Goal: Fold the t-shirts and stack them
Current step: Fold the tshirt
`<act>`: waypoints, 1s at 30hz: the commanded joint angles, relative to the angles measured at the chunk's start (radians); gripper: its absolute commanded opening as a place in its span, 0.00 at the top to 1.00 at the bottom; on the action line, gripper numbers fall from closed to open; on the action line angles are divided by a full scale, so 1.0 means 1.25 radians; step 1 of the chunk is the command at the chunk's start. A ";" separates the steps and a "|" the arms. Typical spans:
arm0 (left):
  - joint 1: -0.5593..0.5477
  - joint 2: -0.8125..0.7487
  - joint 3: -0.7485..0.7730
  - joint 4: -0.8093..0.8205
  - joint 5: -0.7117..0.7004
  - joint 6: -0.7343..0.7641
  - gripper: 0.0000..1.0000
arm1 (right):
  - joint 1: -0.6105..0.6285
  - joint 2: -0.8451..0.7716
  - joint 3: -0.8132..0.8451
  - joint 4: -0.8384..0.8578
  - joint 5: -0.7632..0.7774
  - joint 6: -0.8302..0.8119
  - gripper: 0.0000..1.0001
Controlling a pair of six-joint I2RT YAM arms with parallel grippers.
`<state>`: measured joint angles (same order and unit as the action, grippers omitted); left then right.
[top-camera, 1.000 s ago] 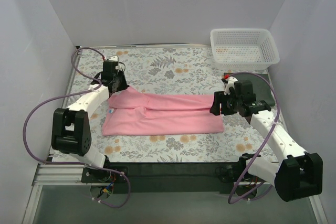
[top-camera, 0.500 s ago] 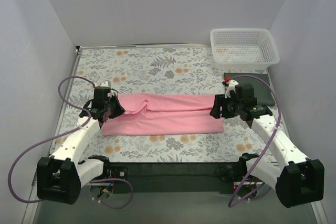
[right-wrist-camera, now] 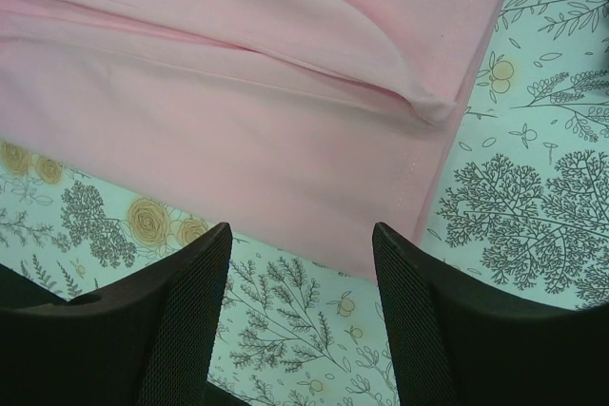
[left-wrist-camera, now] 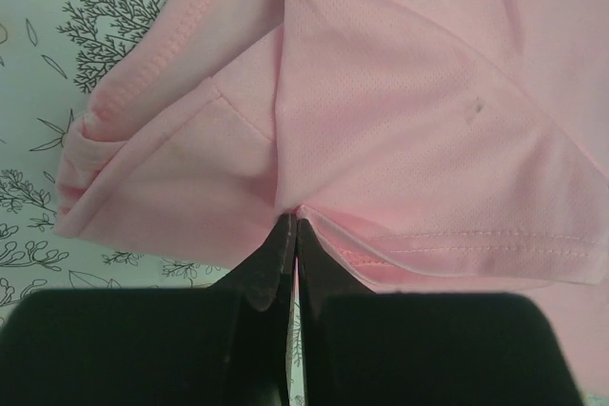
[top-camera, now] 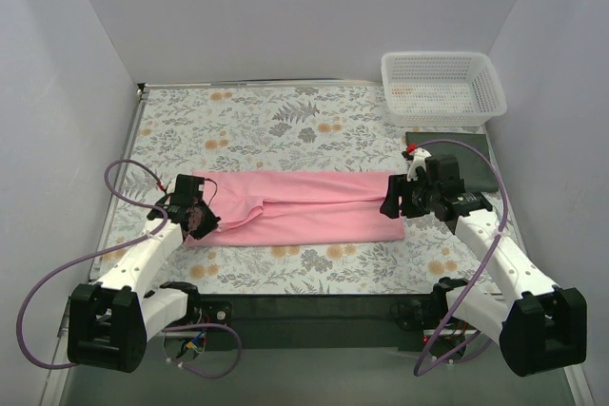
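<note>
The light pink t-shirt [top-camera: 295, 206] lies as a long folded strip across the middle of the floral table cloth. My left gripper [top-camera: 201, 220] is at the strip's left end, shut on a fold of pink cloth; the left wrist view shows the jaws [left-wrist-camera: 293, 222] pinched together at a hemmed edge. My right gripper [top-camera: 392, 203] hovers open over the shirt's right end, fingers apart over its near corner [right-wrist-camera: 303, 235], and holds nothing. A dark green folded t-shirt [top-camera: 481, 163] lies flat at the right, partly under my right arm.
A white mesh basket [top-camera: 442, 88] stands at the back right, just behind the green shirt. White walls close in the left, back and right sides. The floral cloth [top-camera: 276, 121] lies bare behind the pink shirt.
My left gripper has moved from the far left toward the near edge, drawing the shirt's left part down into a narrower strip. My right gripper has hardly moved.
</note>
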<state>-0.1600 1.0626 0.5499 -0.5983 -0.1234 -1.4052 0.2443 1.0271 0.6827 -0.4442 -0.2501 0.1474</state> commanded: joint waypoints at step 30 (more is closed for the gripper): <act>-0.127 0.253 0.192 0.032 0.201 0.120 0.54 | -0.026 0.394 0.232 0.118 0.103 0.043 0.53</act>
<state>-0.3019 1.3499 0.7692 -0.5537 0.0952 -1.2919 0.2352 1.4796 0.9161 -0.3557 -0.1375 0.2035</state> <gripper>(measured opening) 0.484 0.481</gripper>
